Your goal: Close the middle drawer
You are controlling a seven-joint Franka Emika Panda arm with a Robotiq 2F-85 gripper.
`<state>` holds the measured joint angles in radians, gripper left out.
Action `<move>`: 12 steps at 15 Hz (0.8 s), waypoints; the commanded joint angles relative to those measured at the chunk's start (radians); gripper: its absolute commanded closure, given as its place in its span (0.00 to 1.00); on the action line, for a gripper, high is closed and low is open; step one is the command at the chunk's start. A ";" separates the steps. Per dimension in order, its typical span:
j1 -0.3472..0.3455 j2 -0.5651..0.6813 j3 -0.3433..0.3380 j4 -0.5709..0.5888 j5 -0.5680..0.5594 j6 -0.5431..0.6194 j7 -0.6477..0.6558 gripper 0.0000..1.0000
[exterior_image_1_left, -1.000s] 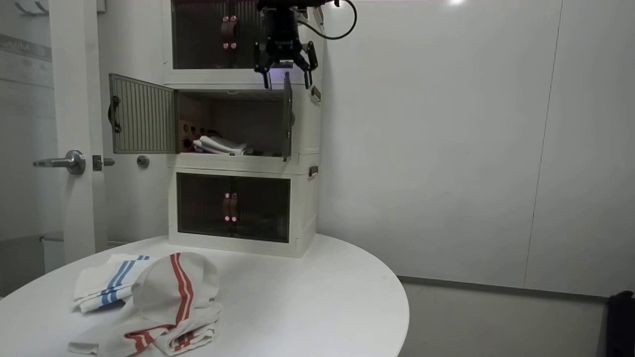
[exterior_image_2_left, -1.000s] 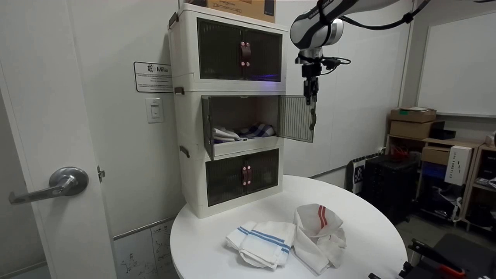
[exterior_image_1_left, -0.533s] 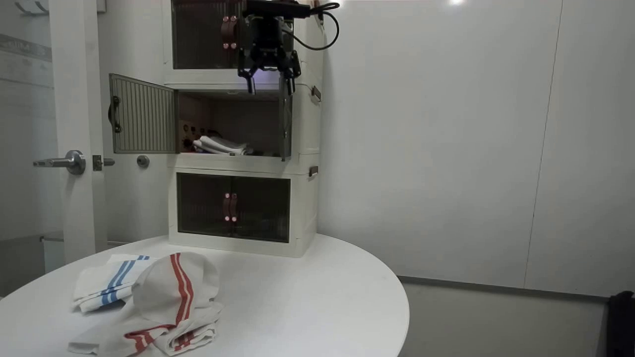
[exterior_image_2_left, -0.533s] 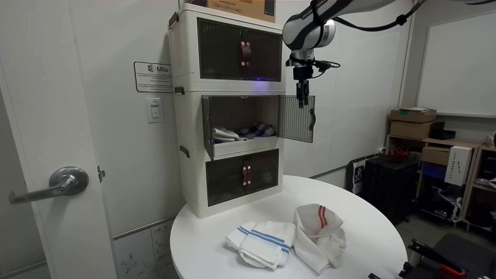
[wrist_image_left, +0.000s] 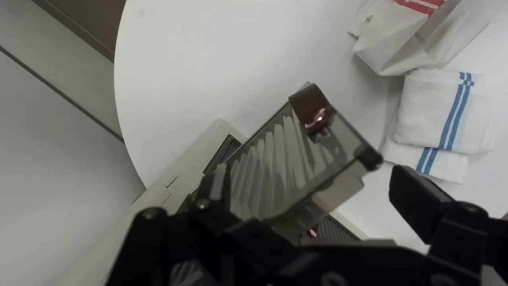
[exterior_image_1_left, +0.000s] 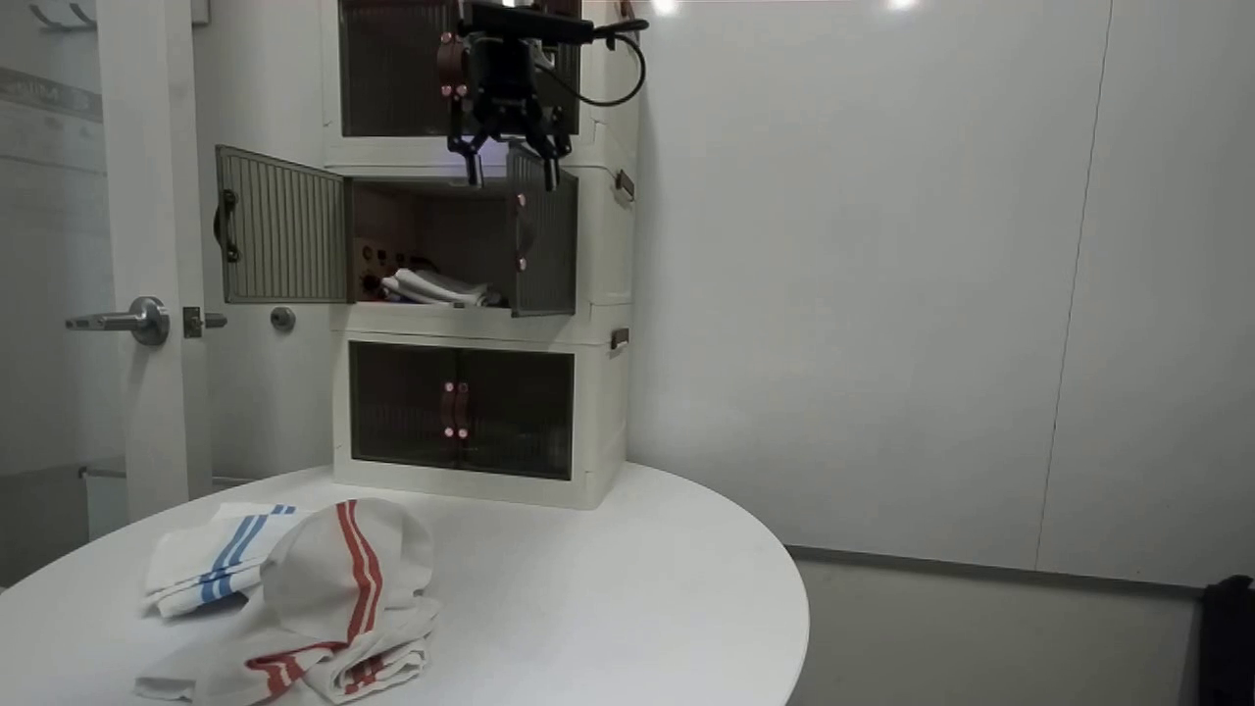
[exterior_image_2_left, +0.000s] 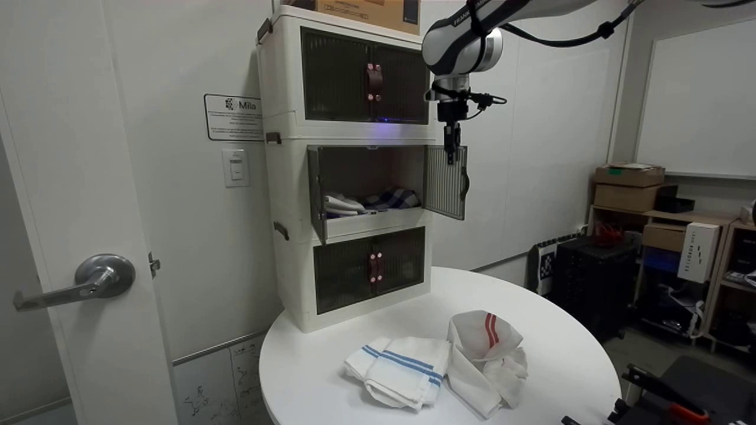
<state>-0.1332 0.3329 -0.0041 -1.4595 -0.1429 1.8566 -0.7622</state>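
The middle drawer (exterior_image_1_left: 441,319) is the centre unit of the white cabinet, and it is open in both exterior views (exterior_image_2_left: 378,222). One ribbed grey panel (exterior_image_1_left: 279,230) stands wide open. The opposite panel (exterior_image_1_left: 549,245) is partly swung inward; it also shows in an exterior view (exterior_image_2_left: 446,186) and the wrist view (wrist_image_left: 274,159). My gripper (exterior_image_1_left: 514,183) is open, pointing down at this panel's top edge, also in an exterior view (exterior_image_2_left: 451,157). In the wrist view the panel lies between my spread fingers (wrist_image_left: 313,186). Whether a finger touches it cannot be told.
A white cloth (exterior_image_1_left: 431,287) lies inside the middle unit. The top unit (exterior_image_2_left: 339,74) and bottom unit (exterior_image_2_left: 342,277) have shut dark fronts. A blue-striped towel (exterior_image_2_left: 404,369) and a red-striped towel (exterior_image_2_left: 484,360) lie on the round white table (exterior_image_1_left: 627,608).
My gripper has moved left in both exterior views and a little lower, staying open. The panel beside it has swung partly inward. The opposite panel and the towels have not moved.
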 commanded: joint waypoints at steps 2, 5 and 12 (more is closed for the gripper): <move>0.019 -0.043 0.013 -0.054 0.006 -0.014 -0.044 0.00; 0.035 -0.065 0.023 -0.095 0.001 -0.009 -0.050 0.00; 0.060 -0.104 0.036 -0.153 0.011 0.064 -0.053 0.00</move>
<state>-0.0773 0.2676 0.0286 -1.5691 -0.1433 1.8717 -0.7870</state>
